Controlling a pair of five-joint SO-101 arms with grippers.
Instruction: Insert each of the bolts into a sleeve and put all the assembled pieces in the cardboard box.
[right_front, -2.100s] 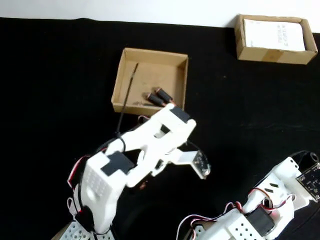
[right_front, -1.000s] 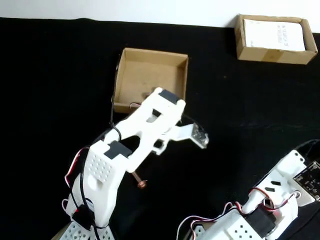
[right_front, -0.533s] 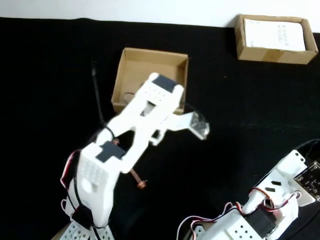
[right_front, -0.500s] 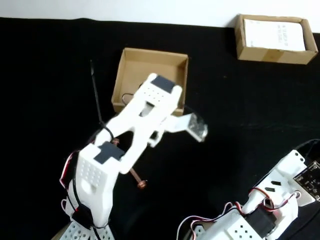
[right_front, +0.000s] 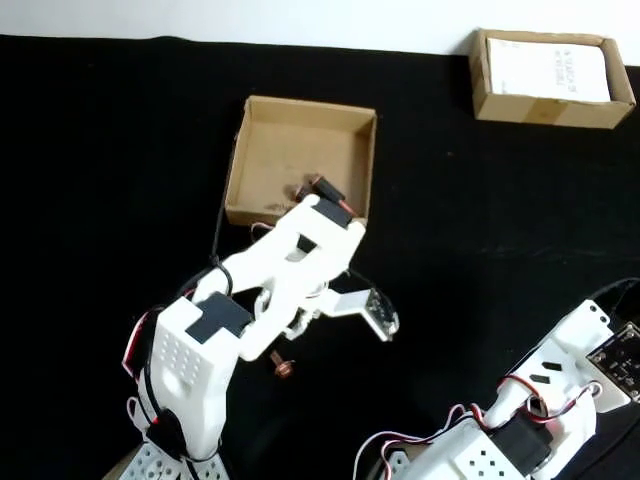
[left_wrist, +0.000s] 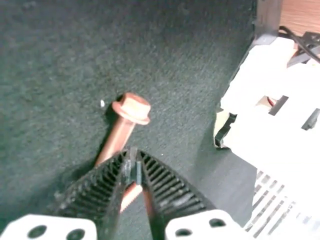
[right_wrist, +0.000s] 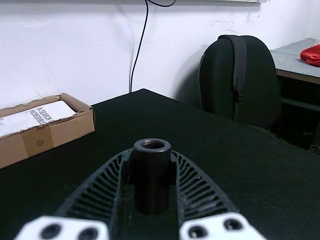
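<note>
Left wrist view: left gripper (left_wrist: 133, 167) pinched narrow on bolt (left_wrist: 125, 125) shank, low over table (right_front: 100, 200) nr front edge | right gripper (right_wrist: 151, 162) holds sleeve (right_wrist: 151, 185) upright | reckon: lift slow, keep bolt tip free for bore

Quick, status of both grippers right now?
Left gripper: shut on the copper bolt, gripping its shank.
Right gripper: shut on the black sleeve, held upright.

On the table (right_front: 500, 210), a bolt (right_front: 281, 368) before the cardboard box (right_front: 285, 145), assembled pieces (right_front: 322, 189) inside it
</note>
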